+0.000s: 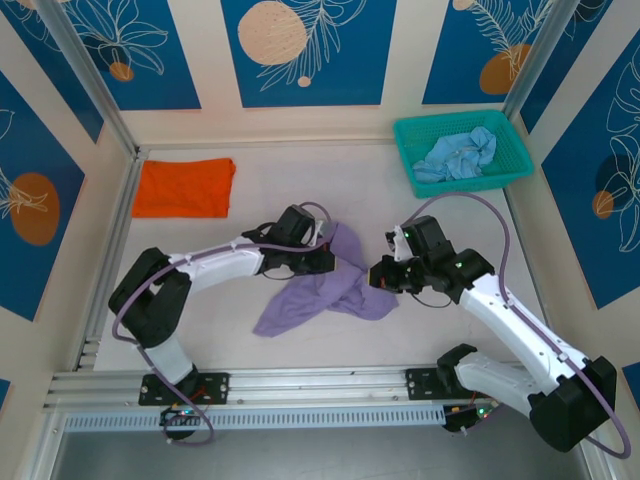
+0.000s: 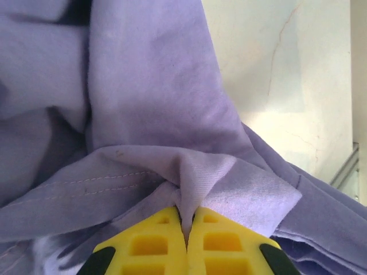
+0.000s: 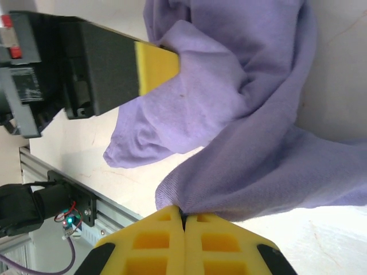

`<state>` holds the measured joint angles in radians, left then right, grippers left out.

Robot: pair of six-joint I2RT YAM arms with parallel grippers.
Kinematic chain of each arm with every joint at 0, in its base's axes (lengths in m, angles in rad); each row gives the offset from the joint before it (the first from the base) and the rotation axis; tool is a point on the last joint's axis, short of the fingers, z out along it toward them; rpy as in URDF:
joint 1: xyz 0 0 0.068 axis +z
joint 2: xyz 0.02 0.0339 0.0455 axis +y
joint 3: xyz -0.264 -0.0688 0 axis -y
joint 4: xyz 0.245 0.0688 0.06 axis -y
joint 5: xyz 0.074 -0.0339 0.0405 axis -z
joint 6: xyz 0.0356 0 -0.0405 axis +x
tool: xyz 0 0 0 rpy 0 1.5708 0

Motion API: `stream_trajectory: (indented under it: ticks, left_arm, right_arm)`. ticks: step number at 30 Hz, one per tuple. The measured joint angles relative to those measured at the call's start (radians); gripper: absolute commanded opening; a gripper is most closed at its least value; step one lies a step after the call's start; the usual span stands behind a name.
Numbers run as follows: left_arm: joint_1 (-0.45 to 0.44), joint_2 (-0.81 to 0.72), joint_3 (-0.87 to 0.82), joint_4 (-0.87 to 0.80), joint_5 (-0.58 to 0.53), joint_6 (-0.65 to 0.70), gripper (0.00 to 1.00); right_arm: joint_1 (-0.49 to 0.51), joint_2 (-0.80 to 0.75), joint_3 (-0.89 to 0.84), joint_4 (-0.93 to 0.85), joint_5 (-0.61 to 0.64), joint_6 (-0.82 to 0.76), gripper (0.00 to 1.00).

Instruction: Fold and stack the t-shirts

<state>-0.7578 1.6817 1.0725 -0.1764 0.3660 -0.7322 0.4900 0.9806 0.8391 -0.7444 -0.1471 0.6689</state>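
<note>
Lavender t-shirt (image 1: 325, 290): it lay crumpled in the middle of the desk (image 1: 250, 225), between the two arms, bunched into a loose V of soft folds, with one lobe trailing toward the near edge.
Its cloth: plain purple and matte. Deep creases ran through it, and the left wrist view showed a double row of stitching along one hem.
Left hand (image 2: 186, 223): the yellow fingers were pressed together on a pinched ridge of the lavender cloth, at the shirt's upper part.
Right hand (image 3: 183, 220): the fingers were together, clamped on a rolled edge of the same shirt at its right side.
Orange t-shirt (image 1: 185, 187): it was folded into a flat rectangle at the far left of the desk, well apart from the lavender one.
Pale blue t-shirt (image 1: 457, 157): it sat bunched up inside the teal mesh basket (image 1: 405, 140) at the far right.
</note>
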Motion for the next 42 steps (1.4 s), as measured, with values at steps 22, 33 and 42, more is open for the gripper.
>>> stream_trajectory:
  ticks: [22,33,42]
  left_arm:
    - [0.365,-0.74,0.216,-0.491,-0.681,0.047,0.0]
    - [0.513,-0.27,0.696,-0.591,-0.37,0.069,0.0]
    - [0.544,-0.25,0.906,-0.566,-0.154,0.157,0.0]
  right_arm:
    - [-0.317,-0.086,0.314,-0.082,0.114,-0.034,0.0]
    - [-0.372,0.215,0.608,-0.04,0.018,-0.039,0.0]
    - [-0.375,0.191,0.814,0.028,-0.053,-0.08,0.0]
